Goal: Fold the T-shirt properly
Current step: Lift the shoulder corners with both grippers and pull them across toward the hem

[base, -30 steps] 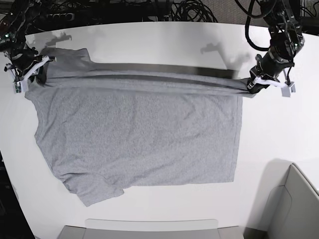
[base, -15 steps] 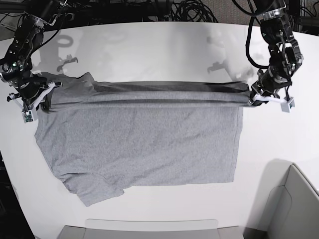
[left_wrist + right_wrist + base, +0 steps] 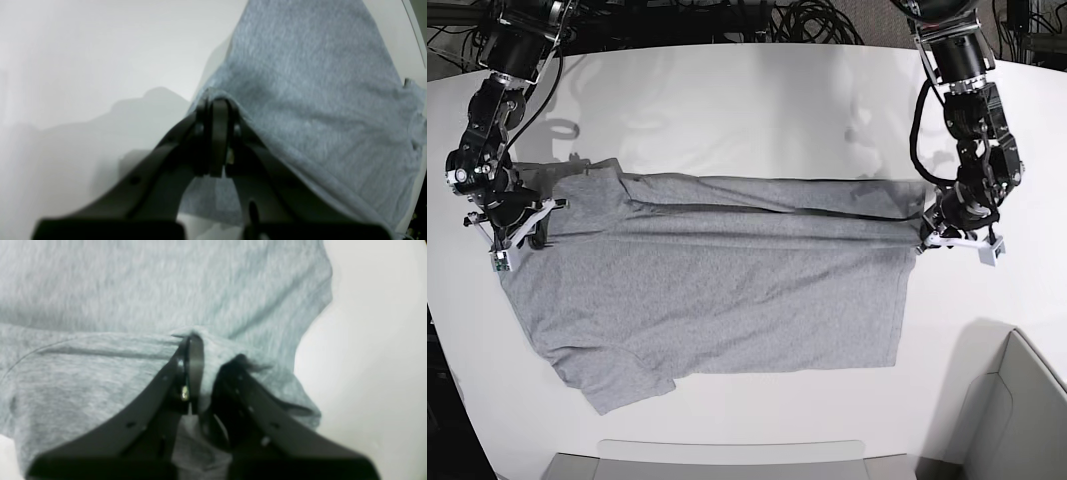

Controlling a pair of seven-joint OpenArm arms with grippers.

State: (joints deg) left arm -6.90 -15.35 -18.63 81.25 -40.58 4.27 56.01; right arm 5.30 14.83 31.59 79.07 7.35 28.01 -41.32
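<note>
- A grey T-shirt (image 3: 707,290) lies spread across the middle of a white table (image 3: 757,100), plain side up.
- Its far edge is doubled over toward the camera, forming a long folded band from one gripper to the other.
- The left gripper (image 3: 932,228), at the right of the base view, is clamped tight on the shirt's corner; in the wrist view its fingers (image 3: 217,133) meet with fabric pinched between them.
- The right gripper (image 3: 519,222), at the left, is closed on a bunch of cloth near the sleeve; the wrist view shows fabric wedged between its fingers (image 3: 193,360).
- Bare table lies open beyond the fold, and a narrower strip runs along the near hem.
- A sleeve (image 3: 622,385) sticks out at the near left.
- A grey bin (image 3: 1017,410) sits at the near right corner, apart from the shirt.
</note>
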